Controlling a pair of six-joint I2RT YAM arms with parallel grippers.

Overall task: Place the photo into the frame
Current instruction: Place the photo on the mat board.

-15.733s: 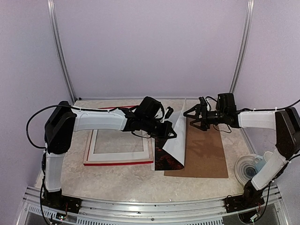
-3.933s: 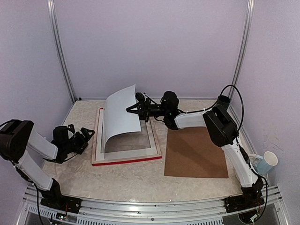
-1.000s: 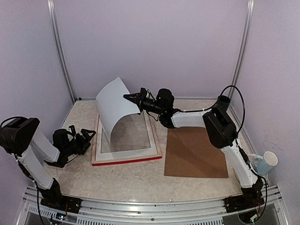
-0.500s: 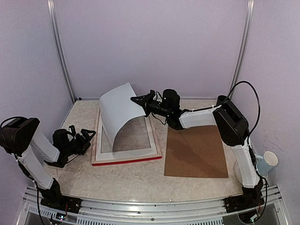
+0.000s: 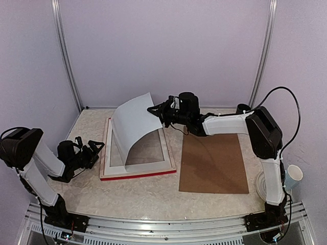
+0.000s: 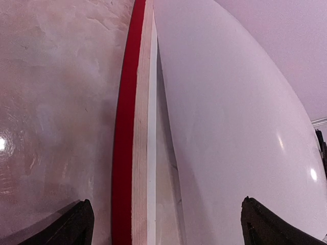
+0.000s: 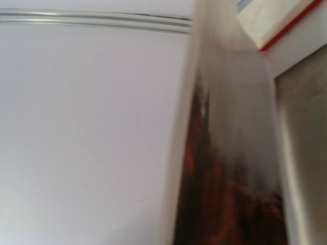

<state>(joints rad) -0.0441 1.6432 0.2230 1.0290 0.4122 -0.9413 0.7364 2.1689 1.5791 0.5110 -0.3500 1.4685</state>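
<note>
Both right fingers [image 5: 157, 110] are pinched together on the raised right edge of the photo [image 5: 133, 122], above the far right part of the frame [image 5: 137, 172]. From that grip the photo arches up and over to the left, its plain white back facing upward. Its opposite edge comes down along the left side of the frame's opening. The right wrist view sees the sheet almost edge-on, with the red-orange print on its underside.

The left fingers [image 6: 75, 225] stand wide apart with nothing between them. They sit low near the desk's left edge, just beside the frame's left rail and pointing at it. Their own camera shows the red rail, its pale inner edge and the white curve of the photo beyond.

The frame lies flat on the desk [image 5: 148, 196], left of its middle. A brown panel [image 5: 212, 163] lies flat to the right of the frame, apart from it. A paper cup [image 5: 292, 176] stands by the desk's right edge.
</note>
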